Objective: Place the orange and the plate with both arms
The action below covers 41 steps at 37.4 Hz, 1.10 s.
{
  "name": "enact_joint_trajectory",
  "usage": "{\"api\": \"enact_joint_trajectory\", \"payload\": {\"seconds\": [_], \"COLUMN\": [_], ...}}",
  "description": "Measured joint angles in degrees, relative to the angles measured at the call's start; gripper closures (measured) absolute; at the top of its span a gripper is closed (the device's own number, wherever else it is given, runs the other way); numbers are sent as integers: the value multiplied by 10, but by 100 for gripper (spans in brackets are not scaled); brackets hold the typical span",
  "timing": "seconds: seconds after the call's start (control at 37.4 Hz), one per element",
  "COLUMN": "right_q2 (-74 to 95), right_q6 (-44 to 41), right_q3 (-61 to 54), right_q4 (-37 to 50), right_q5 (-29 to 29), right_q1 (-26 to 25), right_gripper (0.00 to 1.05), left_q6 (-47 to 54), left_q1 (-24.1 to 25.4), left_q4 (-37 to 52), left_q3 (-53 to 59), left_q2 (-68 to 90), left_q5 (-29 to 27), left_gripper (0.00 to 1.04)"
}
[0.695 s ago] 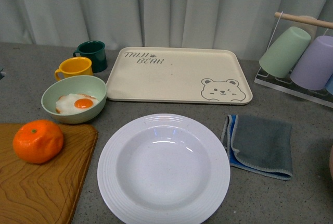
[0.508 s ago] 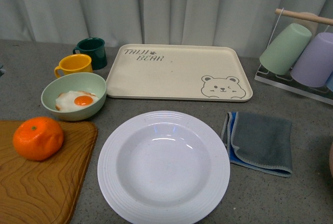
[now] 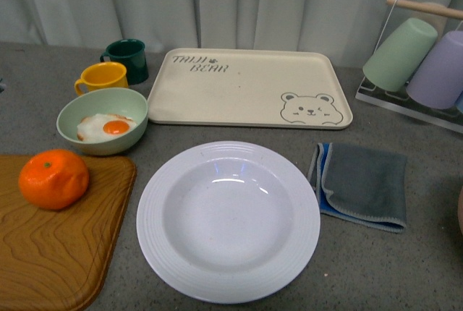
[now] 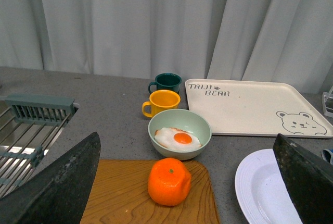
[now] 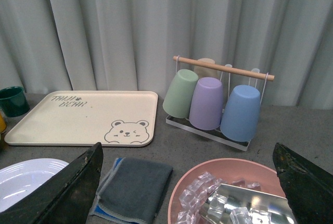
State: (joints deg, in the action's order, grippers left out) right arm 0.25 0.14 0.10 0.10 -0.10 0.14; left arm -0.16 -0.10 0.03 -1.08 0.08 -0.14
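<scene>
orange point(image 3: 53, 179) lower left of front frame on wood board point(image 3: 65, 260), plate point(image 3: 228, 220) bottom centre, empty. left gripper point(image 4: 186, 140), right gripper point(image 5: 187, 148) both wide, holding nothing. imo left takes fruit across middle, right pinches rim.

- The orange point(image 3: 53, 179) was bright orange with a green stem dot.
- The plate point(image 3: 150, 218) was white, its rim faintly ribbed.
- The tray point(image 3: 239, 100) was cream with a bear print.
- The cloth point(image 3: 364, 183) was grey, edged blue.
- The board point(image 3: 51, 260) showed brown wood grain.
</scene>
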Motion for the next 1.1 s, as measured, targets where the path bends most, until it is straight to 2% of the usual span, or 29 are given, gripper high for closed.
{"api": "enact_joint_trajectory", "payload": {"seconds": [0.27,0.29,0.35,0.45,0.51,0.61,0.67,0.8,1.1], "right_q2": [0,0,0,0,0,0,0,0,0], "right_q6": [0,0,0,0,0,0,0,0,0], "right_q3": [0,0,0,0,0,0,0,0,0], "right_q4": [0,0,0,0,0,0,0,0,0], "right_q5": [0,0,0,0,0,0,0,0,0], "right_q1": [0,0,0,0,0,0,0,0,0], "right_gripper": [9,9,9,9,9,9,9,9,9], "left_q6": [0,-13,-30,-41,-48,-42,-42,-16,0], "left_q1": [0,-6,-21,-32,-39,-52,-43,-29,-21], "left_q4": [0,-25,-42,33,84,197,227,235,211], "left_q3": [0,-8,-23,-31,-45,-116,-161,-240,-306], "left_q2": [0,13,85,206,268,491,610,796,916], "left_q5": [0,-19,-46,-34,-20,45,47,33,36], "left_gripper": [7,7,7,7,7,7,7,7,7]}}
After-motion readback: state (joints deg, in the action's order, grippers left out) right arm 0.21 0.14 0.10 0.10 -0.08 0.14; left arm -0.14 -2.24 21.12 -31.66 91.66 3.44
